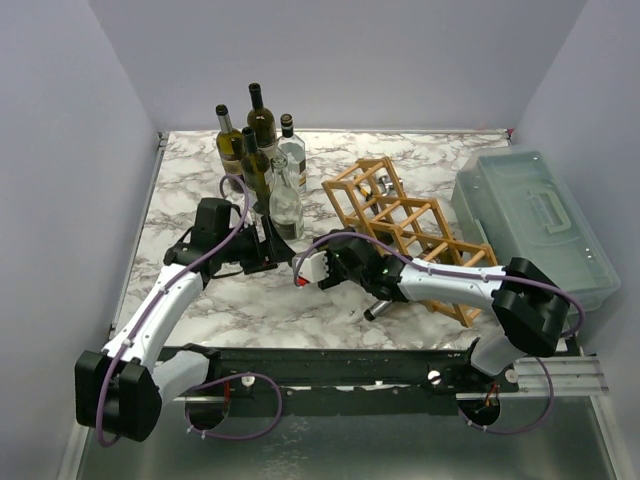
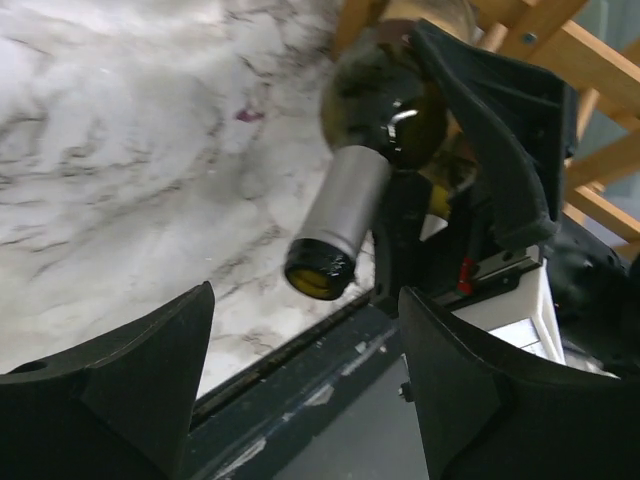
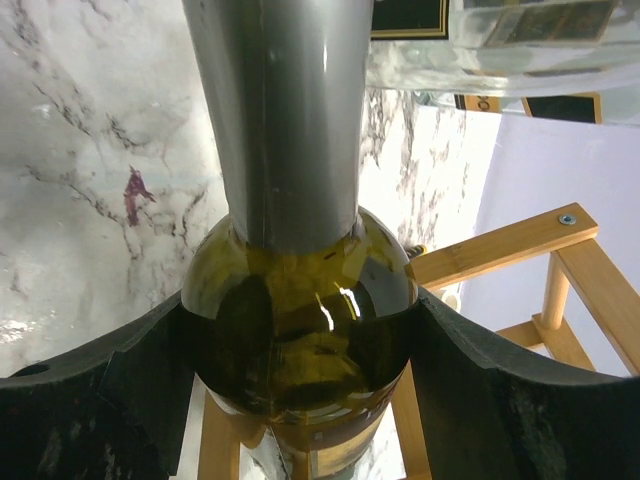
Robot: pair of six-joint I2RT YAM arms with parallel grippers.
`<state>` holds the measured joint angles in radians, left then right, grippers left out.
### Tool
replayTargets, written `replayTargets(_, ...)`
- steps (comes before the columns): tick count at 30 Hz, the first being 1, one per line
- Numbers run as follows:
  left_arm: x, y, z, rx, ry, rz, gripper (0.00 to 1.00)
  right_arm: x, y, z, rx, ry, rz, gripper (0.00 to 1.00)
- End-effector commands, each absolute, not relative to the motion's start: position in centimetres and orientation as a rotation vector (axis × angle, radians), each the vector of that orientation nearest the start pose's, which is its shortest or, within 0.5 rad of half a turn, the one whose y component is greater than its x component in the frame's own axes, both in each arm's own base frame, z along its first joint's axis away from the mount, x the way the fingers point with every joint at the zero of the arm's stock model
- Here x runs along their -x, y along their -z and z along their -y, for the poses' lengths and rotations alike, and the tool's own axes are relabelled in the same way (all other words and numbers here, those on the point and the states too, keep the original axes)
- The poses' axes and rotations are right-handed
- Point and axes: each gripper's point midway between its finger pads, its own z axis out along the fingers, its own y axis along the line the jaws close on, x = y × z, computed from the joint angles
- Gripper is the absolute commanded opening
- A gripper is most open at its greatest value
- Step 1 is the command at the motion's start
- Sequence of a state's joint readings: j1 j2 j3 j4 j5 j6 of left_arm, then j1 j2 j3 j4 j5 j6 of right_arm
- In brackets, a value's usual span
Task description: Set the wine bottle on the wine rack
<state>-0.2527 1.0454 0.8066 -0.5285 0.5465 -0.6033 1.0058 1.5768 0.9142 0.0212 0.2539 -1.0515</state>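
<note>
**Right gripper (image 3: 300, 380) clamped on wine bottle (image 3: 292, 250) at the rack (image 1: 410, 225)**

Both fingers pinch the bottle's shoulder. Seen from above, the bottle sits near the frame's centre, at the rack's lower side, mostly hidden under the right arm, with its neck pointing away from the rack. The left gripper (image 2: 305, 400) hovers just left, jaws apart and empty. Other bottles (image 1: 255, 150) stand upper left, and a plastic box (image 1: 530, 225) sits right.
</note>
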Motion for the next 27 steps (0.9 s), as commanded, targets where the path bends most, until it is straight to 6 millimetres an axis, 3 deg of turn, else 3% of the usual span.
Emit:
replayTargets(1,-22.7,-19.4,20.4,0.009,1.371,-2.33,0.75,-27.1,-9.9,-32.9,1.822,0.093,-1.3,0.01)
replayTargets(18,-23.9,-14.6,21.1,-0.068,1.404,-2.458,0.39,-27.5,-10.0,-32.7,1.803,0.091,-1.308,0.0)
replayTargets(20,-24.0,-14.3,21.1,-0.057,1.402,-2.462,0.31,-27.6,-10.0,-32.7,1.802,0.09,-1.307,0.01)
replayTargets(22,-24.1,-14.0,21.2,-0.035,1.41,-2.464,0.15,-27.5,-9.9,-32.7,1.807,0.09,-1.308,0.02)
replayTargets(24,-24.2,-13.8,21.3,0.0,1.422,-2.458,0.07,-27.5,-9.8,-32.6,1.805,0.091,-1.312,0.08)
replayTargets(27,-24.4,-13.2,21.2,0.056,1.413,-2.443,0.0,-27.2,-10.0,-32.8,1.803,0.061,-1.335,0.36)
